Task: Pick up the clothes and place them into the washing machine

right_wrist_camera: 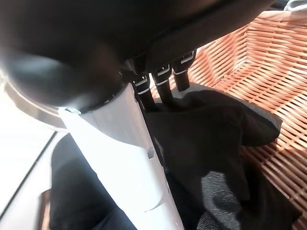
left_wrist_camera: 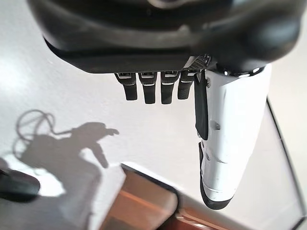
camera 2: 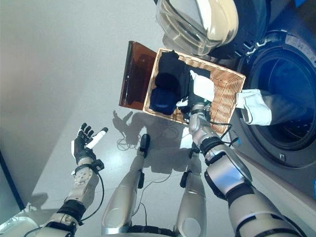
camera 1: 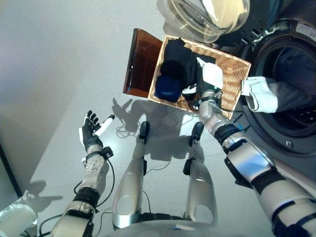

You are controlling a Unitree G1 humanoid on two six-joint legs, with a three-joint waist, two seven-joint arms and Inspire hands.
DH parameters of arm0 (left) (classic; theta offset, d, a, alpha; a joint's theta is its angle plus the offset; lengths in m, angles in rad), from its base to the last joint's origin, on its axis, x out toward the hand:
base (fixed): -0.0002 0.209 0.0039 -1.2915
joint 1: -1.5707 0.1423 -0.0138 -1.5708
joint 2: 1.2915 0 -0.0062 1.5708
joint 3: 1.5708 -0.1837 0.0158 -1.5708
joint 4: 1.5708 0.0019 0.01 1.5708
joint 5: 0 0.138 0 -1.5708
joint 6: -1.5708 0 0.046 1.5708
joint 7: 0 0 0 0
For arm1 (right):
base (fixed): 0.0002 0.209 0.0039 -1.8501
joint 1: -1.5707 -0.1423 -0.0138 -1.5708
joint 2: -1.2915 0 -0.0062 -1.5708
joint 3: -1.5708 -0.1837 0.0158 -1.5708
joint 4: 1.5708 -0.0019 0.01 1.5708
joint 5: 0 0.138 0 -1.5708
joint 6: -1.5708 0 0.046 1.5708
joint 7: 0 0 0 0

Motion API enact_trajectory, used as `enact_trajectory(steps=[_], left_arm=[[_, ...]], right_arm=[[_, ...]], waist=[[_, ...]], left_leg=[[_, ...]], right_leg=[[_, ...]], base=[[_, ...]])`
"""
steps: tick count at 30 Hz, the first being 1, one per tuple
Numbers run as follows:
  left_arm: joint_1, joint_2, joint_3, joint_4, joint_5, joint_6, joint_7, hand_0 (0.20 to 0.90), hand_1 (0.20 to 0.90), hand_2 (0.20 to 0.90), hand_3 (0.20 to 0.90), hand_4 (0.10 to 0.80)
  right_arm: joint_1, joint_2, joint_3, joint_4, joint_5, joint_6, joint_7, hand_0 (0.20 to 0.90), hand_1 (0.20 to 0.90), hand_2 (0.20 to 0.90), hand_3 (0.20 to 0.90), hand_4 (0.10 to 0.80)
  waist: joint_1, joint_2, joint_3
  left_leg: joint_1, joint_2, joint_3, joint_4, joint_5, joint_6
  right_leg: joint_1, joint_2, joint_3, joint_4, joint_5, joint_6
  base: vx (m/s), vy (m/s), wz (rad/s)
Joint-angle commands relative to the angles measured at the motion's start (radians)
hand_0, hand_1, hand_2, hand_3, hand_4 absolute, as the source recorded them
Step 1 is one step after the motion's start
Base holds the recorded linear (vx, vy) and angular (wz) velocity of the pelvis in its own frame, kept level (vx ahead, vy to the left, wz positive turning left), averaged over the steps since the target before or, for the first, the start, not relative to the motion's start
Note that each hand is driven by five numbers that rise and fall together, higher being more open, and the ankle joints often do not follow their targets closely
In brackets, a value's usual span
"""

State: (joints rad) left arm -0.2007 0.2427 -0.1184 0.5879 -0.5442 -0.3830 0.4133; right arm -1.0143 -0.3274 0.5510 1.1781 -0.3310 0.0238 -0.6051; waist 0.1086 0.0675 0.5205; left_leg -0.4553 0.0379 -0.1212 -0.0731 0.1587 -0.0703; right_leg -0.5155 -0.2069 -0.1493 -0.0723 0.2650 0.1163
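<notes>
The washing machine [camera 1: 291,84] stands just beyond and to the outer side of the right hand, with its round door [camera 1: 207,17] swung open above the basket; a grey-and-white garment [camera 1: 266,94] is seen draped over the lip of the drum opening, part inside and part hanging out, so one piece can be judged as largely delivered, though perhaps not fully pushed in. The wicker basket [camera 1: 232,79] stands on a low brown table directly under the right hand, and the table top juts out on the side away from the machine. Several clothes are still held in the basket: a dark black garment [right_wrist_camera: 216,129] right at the fingertips and a navy piece [camera 1: 168,89] beyond it towards the jutting table top. The task is therefore judged to be partly done, with most of the load left. The right hand [camera 1: 205,98] is lowered into the basket, its fingers pressed into the black cloth; they are open, not closed on it. The left hand [camera 1: 91,131] is held idle over bare floor, well apart from the basket, fingers straight and spread, with nothing in it.
</notes>
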Motion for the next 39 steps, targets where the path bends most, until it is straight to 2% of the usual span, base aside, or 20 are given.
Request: enact_trajectory(steps=[1, 11, 23, 25, 26, 28, 39], left_arm=[[0.071, 0.07, 0.054, -0.183, -0.029, -0.101, 0.017, 0.9, 0.9, 0.9, 0.9, 0.8], [0.121, 0.073, 0.052, -0.4, -0.045, -0.108, -0.023, 0.9, 0.9, 0.9, 0.9, 0.8], [0.13, 0.058, 0.026, -0.46, -0.075, -0.092, -0.065, 0.9, 0.9, 0.9, 0.9, 0.8], [0.128, 0.055, 0.024, -0.462, -0.076, -0.088, -0.067, 0.9, 0.9, 0.9, 0.9, 0.8], [0.126, 0.054, 0.023, -0.463, -0.077, -0.088, -0.066, 0.9, 0.9, 0.9, 0.9, 0.8], [0.124, 0.051, 0.02, -0.461, -0.078, -0.087, -0.066, 0.9, 0.9, 0.9, 0.9, 0.8], [0.123, 0.047, 0.021, -0.464, -0.08, -0.09, -0.053, 0.9, 0.9, 0.9, 0.9, 0.8]], right_arm=[[-0.147, -0.035, 0.027, 0.023, 0.029, -0.011, -0.013, 0.9, 0.9, 0.9, 0.9, 0.8], [-0.227, -0.134, 0.009, 0.161, 0.078, 0.025, 0.007, 0.9, 0.9, 0.9, 0.9, 0.8], [-0.294, -0.253, 0.092, 0.261, -0.047, 0.103, 0.081, 0.9, 0.9, 0.9, 0.9, 0.8], [-0.307, -0.259, 0.107, 0.26, -0.063, 0.108, 0.086, 0.776, 0.776, 0.776, 0.776, 0.712], [-0.309, -0.261, 0.111, 0.258, -0.067, 0.109, 0.086, 0.37, 0.37, 0.37, 0.37, 0.422], [-0.318, -0.264, 0.122, 0.253, -0.081, 0.114, 0.083, 0.2, 0.2, 0.2, 0.2, 0.3], [-0.323, -0.247, 0.115, 0.22, -0.075, 0.103, 0.058, 0.2, 0.2, 0.2, 0.2, 0.3]], waist=[[0.028, 0.033, 0.0], [0.058, 0.065, 0.0], [0.082, 0.091, 0.0], [0.083, 0.093, 0.0], [0.084, 0.093, 0.0], [0.082, 0.091, 0.0], [0.071, 0.083, 0.0]], left_leg=[[-0.059, 0.009, 0.0, -0.014, 0.004, -0.063], [-0.168, -0.008, -0.017, -0.009, 0.018, -0.058], [-0.274, -0.029, -0.037, 0.0, 0.03, -0.055], [-0.285, -0.03, -0.037, 0.002, 0.031, -0.054], [-0.289, -0.031, -0.038, 0.003, 0.031, -0.053], [-0.297, -0.032, -0.037, 0.008, 0.032, -0.053], [-0.288, -0.03, -0.026, 0.015, 0.026, -0.051]], right_leg=[[-0.061, -0.077, 0.053, 0.21, -0.183, 0.053], [-0.155, -0.086, 0.048, 0.216, -0.181, 0.054], [-0.251, -0.096, 0.048, 0.232, -0.184, 0.054], [-0.26, -0.096, 0.051, 0.231, -0.184, 0.053], [-0.264, -0.097, 0.051, 0.232, -0.184, 0.053], [-0.272, -0.096, 0.054, 0.231, -0.182, 0.053], [-0.267, -0.09, 0.068, 0.226, -0.179, 0.052]], base=[[0.0, 0.0, 0.0], [-0.012, 0.02, 0.06], [-0.003, 0.018, 0.05], [0.002, 0.008, 0.12], [0.004, 0.015, 0.11], [0.001, 0.018, 0.1], [0.001, 0.002, -0.01]])
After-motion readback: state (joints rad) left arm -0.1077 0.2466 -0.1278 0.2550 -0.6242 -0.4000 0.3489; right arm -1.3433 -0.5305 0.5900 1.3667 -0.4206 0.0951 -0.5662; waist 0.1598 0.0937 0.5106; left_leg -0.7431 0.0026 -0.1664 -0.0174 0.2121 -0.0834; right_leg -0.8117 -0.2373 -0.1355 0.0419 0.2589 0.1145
